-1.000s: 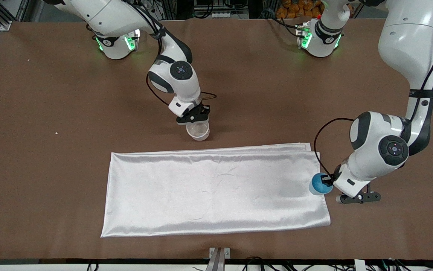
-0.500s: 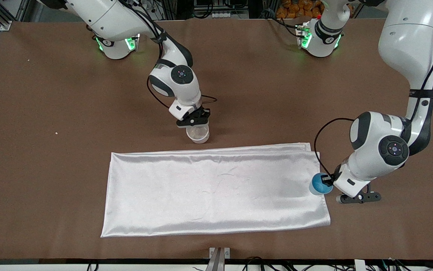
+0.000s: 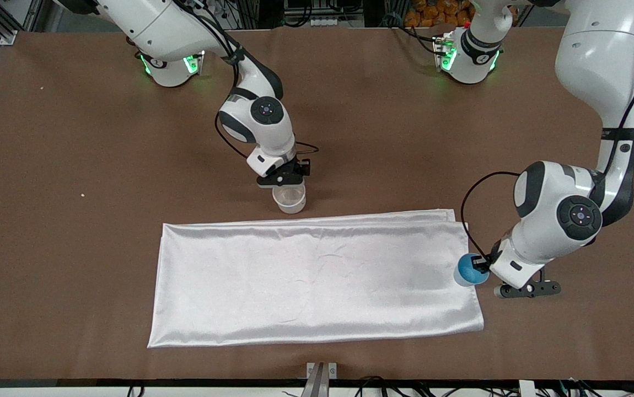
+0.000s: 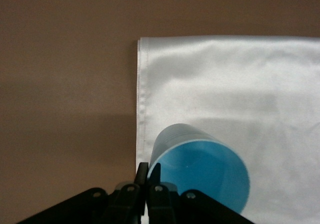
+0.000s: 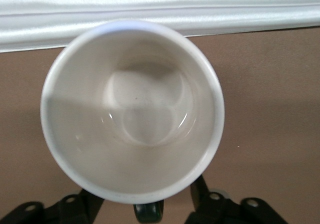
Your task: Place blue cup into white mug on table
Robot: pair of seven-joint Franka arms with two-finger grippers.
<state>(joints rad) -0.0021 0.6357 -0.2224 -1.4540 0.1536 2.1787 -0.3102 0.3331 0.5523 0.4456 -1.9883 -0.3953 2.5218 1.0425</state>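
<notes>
Left tool point(image 3: 482, 267) pinches blue cup point(image 3: 468, 270) by rim wall, over white cloth point(image 3: 317, 278) corner toward left arm's end of tabletop point(image 3: 74, 165).

Right tool point(image 3: 284, 177) releases white mug point(image 3: 289, 198) rim, mid-tabletop.

Cup likely light, stiff, slick; rim pinch may pivot.

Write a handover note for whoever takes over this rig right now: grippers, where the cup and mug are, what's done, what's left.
Left gripper: shut on the blue cup by its rim, over the white cloth edge at the left arm's end.
Right gripper: letting go of the white mug, at the cloth's edge farther from the front camera.
Done: the cup is gripped.
Left: bring the two together and put the cup into the mug, which is empty.
</notes>
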